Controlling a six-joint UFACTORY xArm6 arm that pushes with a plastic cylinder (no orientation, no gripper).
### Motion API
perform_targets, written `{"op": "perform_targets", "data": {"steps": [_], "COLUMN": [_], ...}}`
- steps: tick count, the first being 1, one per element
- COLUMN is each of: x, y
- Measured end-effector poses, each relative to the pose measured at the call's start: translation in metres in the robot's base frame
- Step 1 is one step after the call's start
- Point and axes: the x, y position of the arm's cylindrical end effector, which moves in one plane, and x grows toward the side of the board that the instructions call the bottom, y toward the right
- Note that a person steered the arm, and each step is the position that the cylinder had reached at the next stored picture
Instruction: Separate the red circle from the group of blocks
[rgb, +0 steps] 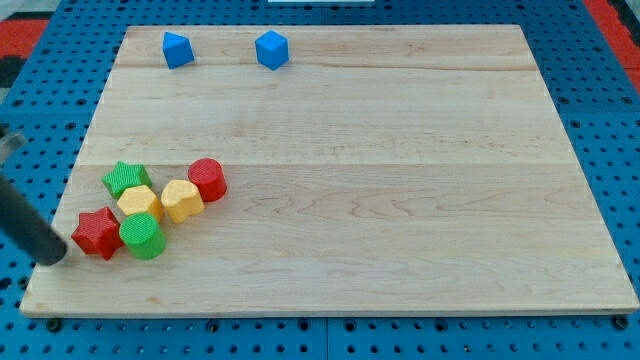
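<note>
The red circle (208, 179) sits at the right end of a cluster of blocks at the view's lower left, touching a yellow block (181, 200). The cluster also holds a green star (126, 178), a second yellow block (139, 203), a green circle (143, 236) and a red star (97, 232). My tip (53, 256) is at the board's left edge, just left of the red star, far from the red circle. The dark rod runs up and left out of view.
Two blue blocks (177, 49) (271, 49) lie near the board's top edge, left of centre. The wooden board (400, 180) rests on a blue perforated table.
</note>
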Motion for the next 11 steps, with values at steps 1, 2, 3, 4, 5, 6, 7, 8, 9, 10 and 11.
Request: {"op": "perform_targets", "data": {"steps": [1, 2, 3, 4, 5, 6, 7, 8, 9, 10, 11], "x": [-0.020, -0.045, -0.053, -0.060, -0.075, -0.106, -0.120, -0.160, -0.232, -0.279, -0.280], "y": [0.015, 0.048, 0.094, 0.126, 0.159, 0.185, 0.235, 0.273, 0.291, 0.303, 0.308]}}
